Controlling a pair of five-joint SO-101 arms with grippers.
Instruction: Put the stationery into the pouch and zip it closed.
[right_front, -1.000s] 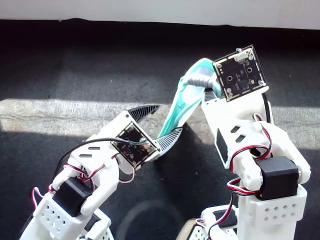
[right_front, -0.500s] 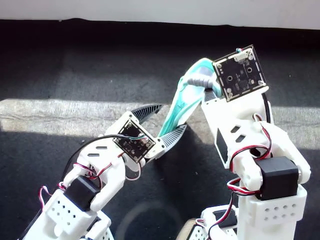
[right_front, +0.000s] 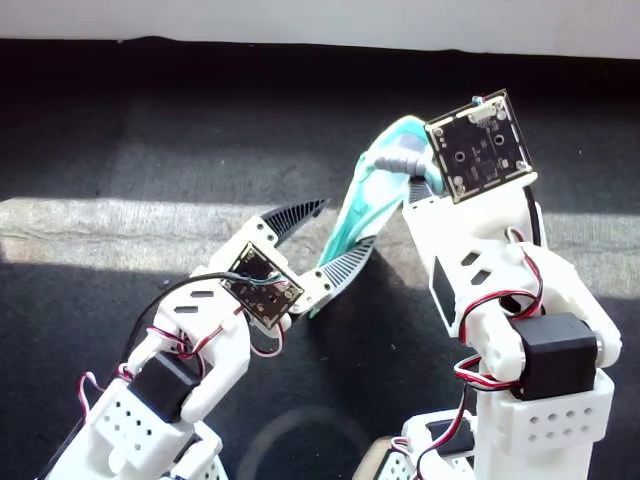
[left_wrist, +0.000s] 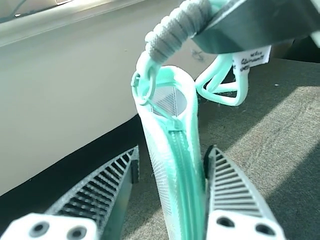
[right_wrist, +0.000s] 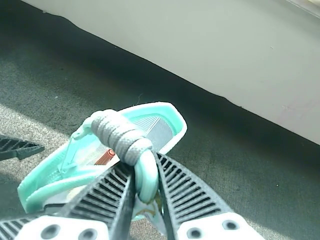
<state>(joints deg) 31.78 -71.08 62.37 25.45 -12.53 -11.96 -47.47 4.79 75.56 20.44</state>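
The mint-green mesh pouch (right_front: 362, 208) hangs lifted off the table, upright and narrow. My right gripper (right_wrist: 145, 186) is shut on the pouch's mint loop, just below its grey braided cord (right_wrist: 120, 136); in the high view this gripper (right_front: 420, 185) is at the pouch's top end. A reddish-brown stationery item (right_wrist: 105, 157) shows through the mesh inside. My left gripper (left_wrist: 170, 200) stands open around the pouch's lower part (left_wrist: 175, 165), the zipper line running between its fingers; one finger (left_wrist: 227, 185) touches the pouch's side. From above, the left gripper (right_front: 325, 242) sits left of the right arm.
The table is a dark felt mat (right_front: 150, 130) with a bright sunlit band (right_front: 90, 232) across its middle. A white wall (right_front: 300, 18) closes off the far edge. The right arm's base (right_front: 545, 410) stands at the front right.
The left arm has turned its wrist and nudged its open fingers slightly up along the pouch. The right arm and the pouch have stayed in place.
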